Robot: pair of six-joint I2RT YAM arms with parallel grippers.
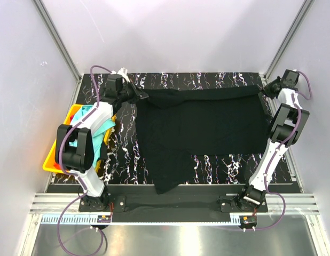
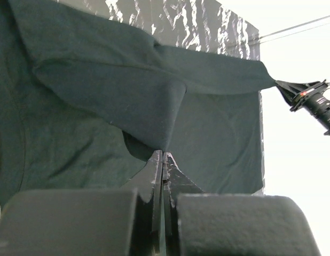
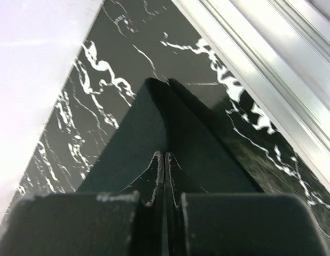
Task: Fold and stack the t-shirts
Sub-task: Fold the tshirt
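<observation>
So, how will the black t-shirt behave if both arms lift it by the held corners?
Probably floppy: the black t-shirt lies in soft folds between the two shut jaws. It would likely sag in the middle, since only its far corners are pinched. Its near flap may drag over the marbled table.

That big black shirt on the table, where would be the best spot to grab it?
Probably the far edge, at its two ends, each arm from its own side. The black shirt is limp and lies flat, so only a thin edge can be pinched; the left gripper and right gripper are shut there now.
</observation>
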